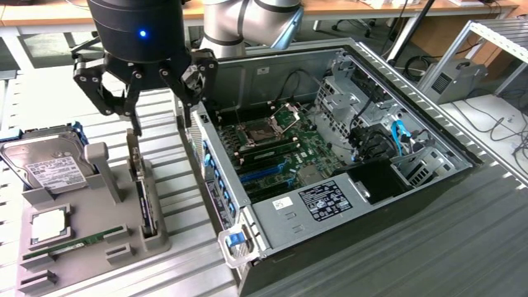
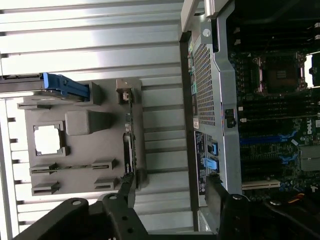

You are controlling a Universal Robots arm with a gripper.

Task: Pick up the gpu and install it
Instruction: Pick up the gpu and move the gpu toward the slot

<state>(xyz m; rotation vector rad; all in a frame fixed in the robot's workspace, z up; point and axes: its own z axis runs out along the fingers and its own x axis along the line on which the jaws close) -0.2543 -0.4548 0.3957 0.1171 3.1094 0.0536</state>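
**Exterior and wrist views, gpu pick-up.** The gripper (image 1: 162, 111) hangs at 11 o'clock in the exterior view, its fingers spread wide and grasping nothing. It sits above and to the 3 o'clock side of the gpu (image 1: 141, 185), which stands on edge in a slot along the 3 o'clock side of the grey holder (image 1: 93, 213). The silver bracket end of the card points toward 12 o'clock. One fingertip (image 1: 136, 128) hangs just over that end; whether it touches cannot be told.

The holder lies at 9 o'clock of the open case (image 1: 363, 232), just beside it on the ribbed table (image 1: 462, 260). It also carries a drive (image 1: 48, 167) at 10 o'clock, a square chip (image 1: 49, 224) at 8 o'clock and a green RAM stick (image 1: 74, 244) at 7 o'clock. Inside the case the board (image 1: 285, 154) lies exposed.

In the wrist view the gripper (image 2: 170, 192) straddles the gap between the holder (image 2: 75, 150) and the case (image 2: 202, 75). One fingertip (image 2: 128, 184) sits over the near end of the gpu (image 2: 129, 135).
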